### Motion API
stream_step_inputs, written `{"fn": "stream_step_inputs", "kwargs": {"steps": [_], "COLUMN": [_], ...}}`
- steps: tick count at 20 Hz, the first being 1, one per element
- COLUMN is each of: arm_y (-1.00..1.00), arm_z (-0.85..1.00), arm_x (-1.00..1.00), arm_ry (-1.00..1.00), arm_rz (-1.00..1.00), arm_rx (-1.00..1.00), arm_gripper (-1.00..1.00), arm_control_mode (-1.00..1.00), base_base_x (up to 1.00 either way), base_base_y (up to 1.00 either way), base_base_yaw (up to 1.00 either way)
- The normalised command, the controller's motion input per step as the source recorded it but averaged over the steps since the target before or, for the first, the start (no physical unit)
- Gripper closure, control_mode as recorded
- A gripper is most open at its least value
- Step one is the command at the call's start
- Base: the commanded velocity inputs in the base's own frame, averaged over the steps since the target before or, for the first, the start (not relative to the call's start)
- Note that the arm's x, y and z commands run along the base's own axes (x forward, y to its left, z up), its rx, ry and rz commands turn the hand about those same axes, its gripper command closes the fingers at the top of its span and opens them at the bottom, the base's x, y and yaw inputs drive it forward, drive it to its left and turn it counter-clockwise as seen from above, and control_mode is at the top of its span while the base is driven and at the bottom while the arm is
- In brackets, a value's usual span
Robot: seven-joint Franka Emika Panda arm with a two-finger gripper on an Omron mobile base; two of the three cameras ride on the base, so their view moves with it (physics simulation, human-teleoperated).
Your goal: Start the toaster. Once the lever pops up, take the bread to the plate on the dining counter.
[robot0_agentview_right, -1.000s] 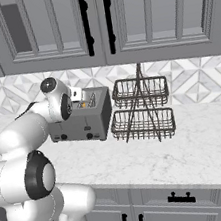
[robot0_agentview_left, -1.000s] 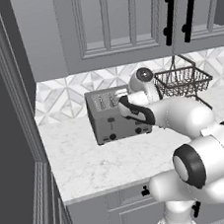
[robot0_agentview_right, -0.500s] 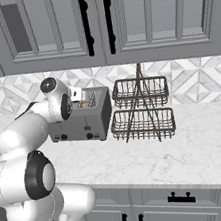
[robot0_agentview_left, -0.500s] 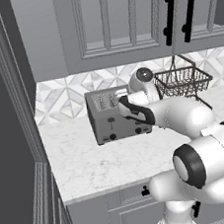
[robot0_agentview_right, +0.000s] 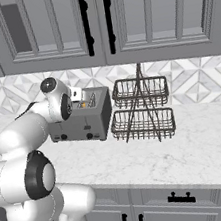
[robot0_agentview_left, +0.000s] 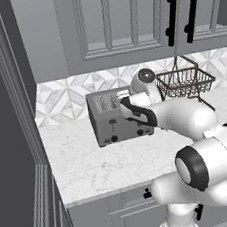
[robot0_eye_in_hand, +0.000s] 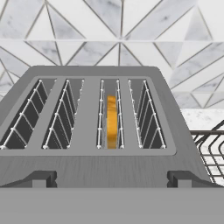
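- Toaster (robot0_eye_in_hand: 105, 131) stands on marble worktop (robot0_agentview_left: 101, 162) against backsplash.
- Bread (robot0_eye_in_hand: 112, 121) sits in third slot from left.
- Gripper (robot0_agentview_right: 77, 94) above toaster; finger state cannot be determined.

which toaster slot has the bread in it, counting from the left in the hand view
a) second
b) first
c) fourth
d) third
d: in the hand view the orange-brown edge of the bread sits down inside the third slot from the left of the toaster, and the other three slots show only their wire guides.
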Motion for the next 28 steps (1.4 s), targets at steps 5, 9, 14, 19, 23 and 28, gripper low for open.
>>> {"fn": "stream_step_inputs", "kwargs": {"steps": [5,9,14,19,23,28], "arm_y": [0.0,0.0,0.0,0.0,0.0,0.0], "arm_z": [0.0,0.0,0.0,0.0,0.0,0.0], "arm_x": [0.0,0.0,0.0,0.0,0.0,0.0], "arm_ry": [0.0,0.0,0.0,0.0,0.0,0.0], "arm_rz": [0.0,0.0,0.0,0.0,0.0,0.0], "arm_rx": [0.0,0.0,0.0,0.0,0.0,0.0], "arm_gripper": [-1.0,-1.0,-1.0,-1.0,-1.0,-1.0], "arm_control_mode": [-1.0,-1.0,-1.0,-1.0,-1.0,-1.0], "base_base_x": [0.0,0.0,0.0,0.0,0.0,0.0], "base_base_y": [0.0,0.0,0.0,0.0,0.0,0.0], "base_base_yaw": [0.0,0.0,0.0,0.0,0.0,0.0]}}
